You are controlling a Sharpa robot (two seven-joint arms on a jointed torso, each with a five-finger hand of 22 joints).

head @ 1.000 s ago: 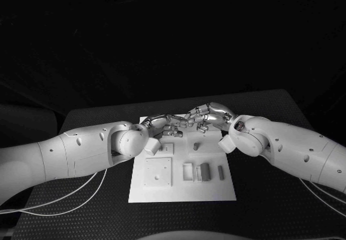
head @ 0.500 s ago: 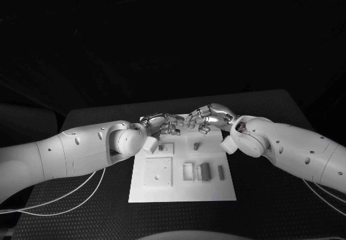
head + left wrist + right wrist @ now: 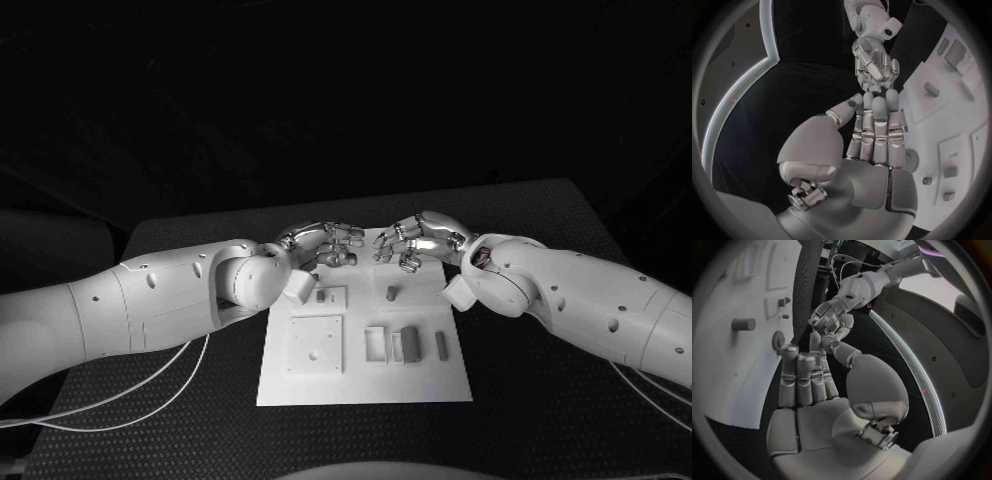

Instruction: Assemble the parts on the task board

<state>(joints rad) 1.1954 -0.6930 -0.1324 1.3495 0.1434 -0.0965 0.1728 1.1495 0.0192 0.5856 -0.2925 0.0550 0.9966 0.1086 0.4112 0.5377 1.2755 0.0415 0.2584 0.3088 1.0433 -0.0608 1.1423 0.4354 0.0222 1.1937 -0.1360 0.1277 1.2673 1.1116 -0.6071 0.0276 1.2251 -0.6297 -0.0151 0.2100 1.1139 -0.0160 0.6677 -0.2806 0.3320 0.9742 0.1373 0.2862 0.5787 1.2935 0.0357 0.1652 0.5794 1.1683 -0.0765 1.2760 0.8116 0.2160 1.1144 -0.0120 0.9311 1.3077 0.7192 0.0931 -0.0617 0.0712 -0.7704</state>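
Observation:
The white task board (image 3: 433,385) lies in the middle of the table. My left hand (image 3: 320,243) and right hand (image 3: 420,238) hover side by side over its far edge, a small gap between them. Both hold nothing. In the left wrist view my left hand (image 3: 876,130) has its fingers stretched out together over the board (image 3: 967,115), with the right hand (image 3: 873,55) beyond. A short round peg (image 3: 392,293) stands upright on the board just in front of the right hand. A small toothed wheel (image 3: 777,341) lies beside the right hand's fingertips (image 3: 798,362).
A large square plate (image 3: 315,345) sits at the board's left. Grey bar pieces (image 3: 411,343) and a slimmer one (image 3: 443,345) lie in slots at the right. A small square piece (image 3: 333,295) is near my left wrist. White cables (image 3: 144,385) trail on the table at the left.
The two hands, which were nearly touching over the board's far edge, have drawn a little apart. The parts on the board have not moved.

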